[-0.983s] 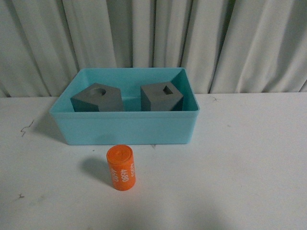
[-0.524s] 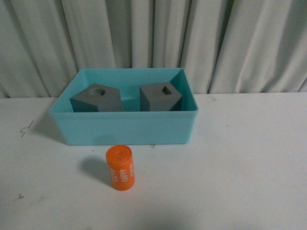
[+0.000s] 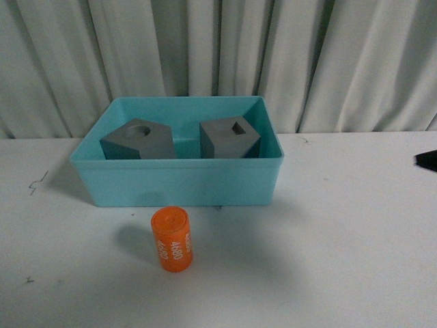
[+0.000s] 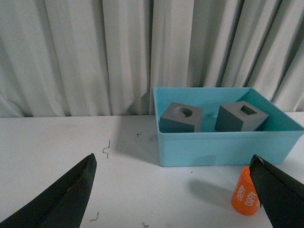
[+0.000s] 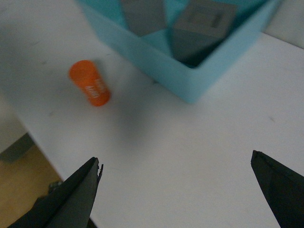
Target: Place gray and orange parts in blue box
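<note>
Both gray cubes sat inside the box point(image 3: 176, 183), apart from each other: the round-recess cube point(image 3: 140, 141) toward its 9 o'clock end, the square-recess cube point(image 3: 230, 139) toward 3 o'clock. The cylinder point(image 3: 172, 240) stood on the table point(image 3: 341, 239) at the box's 6 o'clock, near its wall but not touching. The left gripper point(image 4: 173, 159) had its fingers point(image 4: 61, 199) spread wide, holding nothing. The right gripper point(image 5: 175, 157) hung over the table, fingers point(image 5: 71, 199) likewise spread and empty.

A white table point(image 3: 355, 260) stands before a pale pleated curtain point(image 3: 341, 61).
</note>
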Motion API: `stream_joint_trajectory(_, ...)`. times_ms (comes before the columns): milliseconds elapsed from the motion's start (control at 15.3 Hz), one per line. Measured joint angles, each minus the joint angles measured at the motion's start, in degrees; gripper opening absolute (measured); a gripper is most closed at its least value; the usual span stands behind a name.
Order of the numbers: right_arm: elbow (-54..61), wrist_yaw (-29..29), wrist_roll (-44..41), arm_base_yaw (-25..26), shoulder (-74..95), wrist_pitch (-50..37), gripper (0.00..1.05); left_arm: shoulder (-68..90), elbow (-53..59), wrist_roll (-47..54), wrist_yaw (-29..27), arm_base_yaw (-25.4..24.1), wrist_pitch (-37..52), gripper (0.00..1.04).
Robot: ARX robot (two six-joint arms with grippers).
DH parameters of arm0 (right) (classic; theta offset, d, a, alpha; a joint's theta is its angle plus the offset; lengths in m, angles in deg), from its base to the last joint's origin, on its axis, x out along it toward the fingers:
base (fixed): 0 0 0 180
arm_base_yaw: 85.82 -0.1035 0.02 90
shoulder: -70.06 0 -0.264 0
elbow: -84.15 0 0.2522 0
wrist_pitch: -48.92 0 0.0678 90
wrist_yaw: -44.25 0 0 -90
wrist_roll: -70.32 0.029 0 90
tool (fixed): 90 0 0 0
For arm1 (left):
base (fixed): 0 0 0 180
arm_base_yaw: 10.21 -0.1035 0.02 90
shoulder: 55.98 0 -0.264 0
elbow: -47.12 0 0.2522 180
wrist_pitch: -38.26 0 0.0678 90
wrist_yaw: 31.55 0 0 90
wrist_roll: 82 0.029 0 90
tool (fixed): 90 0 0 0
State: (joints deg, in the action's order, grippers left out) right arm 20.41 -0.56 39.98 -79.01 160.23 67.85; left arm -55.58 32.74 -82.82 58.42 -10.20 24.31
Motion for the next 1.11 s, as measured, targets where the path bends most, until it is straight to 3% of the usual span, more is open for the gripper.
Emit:
stream_joint_trajectory(197, -5.64, 3.30, -17.73, -9.88, 3.26, 14.08, 0.98, 0.00, 0.00, 0.00, 0.00, 0.00, 0.00, 0.98)
stream_joint_trajectory(328, -5.77, 1.07, -22.58, -15.43, 6.91, 12.28, 0.98, 0.00, 0.00, 0.00, 0.00, 0.00, 0.00, 0.98)
stream_joint_trajectory(721, -15.80, -6.64, -18.95, -28.65, 20.46, 3.06, 0.98, 0.00, 0.00, 0.00, 0.00, 0.00, 0.00, 0.98)
stream_joint_trajectory(1114, -26.84, -10.12, -8.63, -32.59, 31.61, 1.11, 0.98, 0.00, 0.00, 0.00, -0.02, 0.00, 0.00, 0.98)
